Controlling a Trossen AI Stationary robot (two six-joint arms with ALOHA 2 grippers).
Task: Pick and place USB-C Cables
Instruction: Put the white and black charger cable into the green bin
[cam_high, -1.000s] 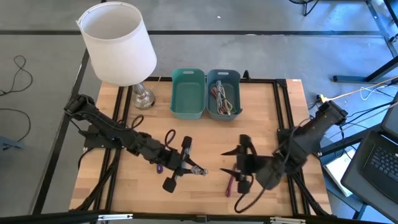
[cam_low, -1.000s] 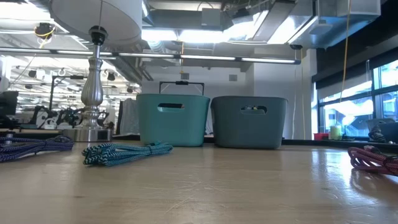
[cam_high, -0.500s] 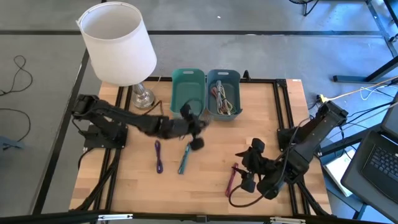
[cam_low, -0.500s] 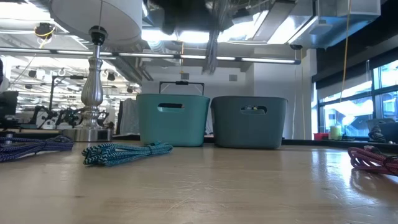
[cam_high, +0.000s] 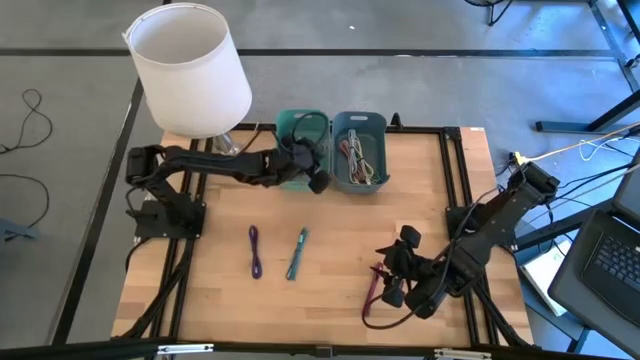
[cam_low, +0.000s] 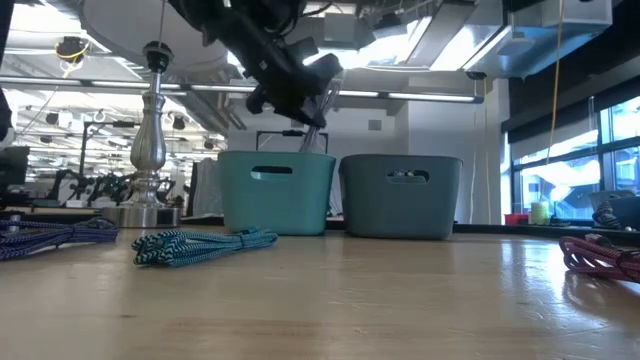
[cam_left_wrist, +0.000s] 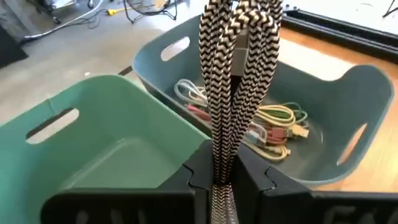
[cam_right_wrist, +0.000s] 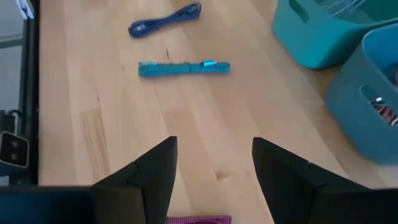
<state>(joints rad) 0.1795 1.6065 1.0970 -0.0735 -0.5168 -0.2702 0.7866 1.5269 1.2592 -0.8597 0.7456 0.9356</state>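
- Black-and-white braided cable (cam_left_wrist: 239, 81) clamped in closed jaws of left gripper (cam_high: 312, 172), hung folded above the two bins; likely carried there for dropping.
- Poised over the seam between green bin (cam_high: 285, 160) and blue-grey bin (cam_high: 376, 125); the latter already holding several cables (cam_left_wrist: 261, 124).
- Purple cable (cam_high: 255, 250) and teal cable (cam_high: 297, 252) left lying mid-bench (cam_high: 330, 230), not yet collected.
- Right gripper (cam_high: 396, 275) low over magenta cable (cam_high: 372, 292), jaws half open, empty.
- No readable labels or writing found.
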